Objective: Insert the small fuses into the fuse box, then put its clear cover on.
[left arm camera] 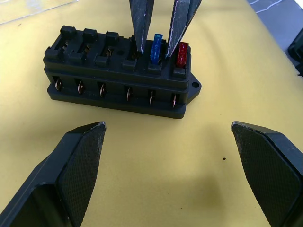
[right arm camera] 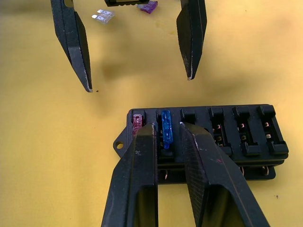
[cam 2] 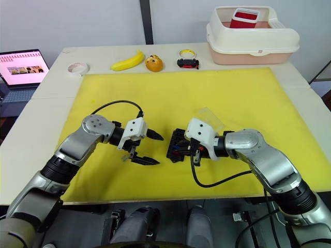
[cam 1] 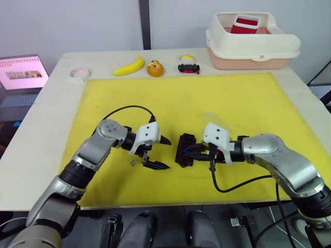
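The black fuse box (cam 1: 184, 150) lies on the yellow mat (cam 1: 248, 98), between my two grippers. A blue fuse (right arm camera: 165, 127) and a red fuse (right arm camera: 138, 120) stand in neighbouring slots at one end of it. My right gripper (right arm camera: 166, 124) straddles the blue fuse, its fingers a little apart and not clearly touching it. My left gripper (cam 1: 168, 154) hovers wide open just left of the box, holding nothing. A grey fuse (right arm camera: 103, 16) and a purple fuse (right arm camera: 147, 6) lie loose on the mat beside the left gripper. The clear cover (cam 2: 209, 116) rests behind my right wrist.
Beyond the mat's far edge are a banana (cam 1: 129, 66), an orange object (cam 1: 155, 68), a tape roll (cam 1: 79, 74), a small black-and-red item (cam 1: 189, 67) and a cream tub (cam 1: 253, 44). A laptop (cam 1: 20, 75) sits off the table at left.
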Robot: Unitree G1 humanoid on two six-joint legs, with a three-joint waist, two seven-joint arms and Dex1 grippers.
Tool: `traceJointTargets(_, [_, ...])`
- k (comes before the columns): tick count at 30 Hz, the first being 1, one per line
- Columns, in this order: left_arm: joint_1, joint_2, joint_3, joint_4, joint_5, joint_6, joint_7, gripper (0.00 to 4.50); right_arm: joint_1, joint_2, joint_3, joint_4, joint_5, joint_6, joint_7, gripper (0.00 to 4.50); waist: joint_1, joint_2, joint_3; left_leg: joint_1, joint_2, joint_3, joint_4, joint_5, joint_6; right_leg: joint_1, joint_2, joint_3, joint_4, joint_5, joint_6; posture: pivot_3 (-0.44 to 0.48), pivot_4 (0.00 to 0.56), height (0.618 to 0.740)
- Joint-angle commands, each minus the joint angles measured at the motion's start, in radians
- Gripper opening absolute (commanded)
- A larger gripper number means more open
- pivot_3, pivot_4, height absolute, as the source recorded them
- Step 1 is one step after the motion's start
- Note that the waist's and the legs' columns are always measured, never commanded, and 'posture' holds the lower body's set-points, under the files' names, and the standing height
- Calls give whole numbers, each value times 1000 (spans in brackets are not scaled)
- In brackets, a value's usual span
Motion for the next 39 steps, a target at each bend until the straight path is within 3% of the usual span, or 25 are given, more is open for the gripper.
traceJointTargets(1, [-2,2,10,-26,0,-7,4,4500,-23,-1,-26,-11,8,9,11,898,0,0,0,0,0,0,0,0,0,0,0,0,0,0,0,0,150,740])
traceJointTargets(13, [-12,-6,10,-9,2,-14,7,4500,-76,30,-108,-29,98,62,7,898,0,0,0,0,0,0,0,0,0,0,0,0,0,0,0,0,150,740])
traceJointTargets(14, [-12,-6,10,-8,2,-14,7,4500,-70,33,-112,-28,103,62,6,327,0,0,0,0,0,0,0,0,0,0,0,0,0,0,0,0,150,740])
traceJointTargets(15, [-13,-7,10,-8,2,-14,7,4500,-66,34,-115,-28,106,63,6,45,0,0,0,0,0,0,0,0,0,0,0,0,0,0,0,0,150,740])
traceJointTargets(32, [-11,0,8,-11,7,-19,4,4500,36,56,-92,3,71,2,1,45,0,0,0,0,0,0,0,0,0,0,0,0,0,0,0,0,150,740])
traceJointTargets(39, [-18,-7,4,0,11,-24,5,4500,113,44,-43,95,-8,-91,19,45,0,0,0,0,0,0,0,0,0,0,0,0,0,0,0,0,150,740])
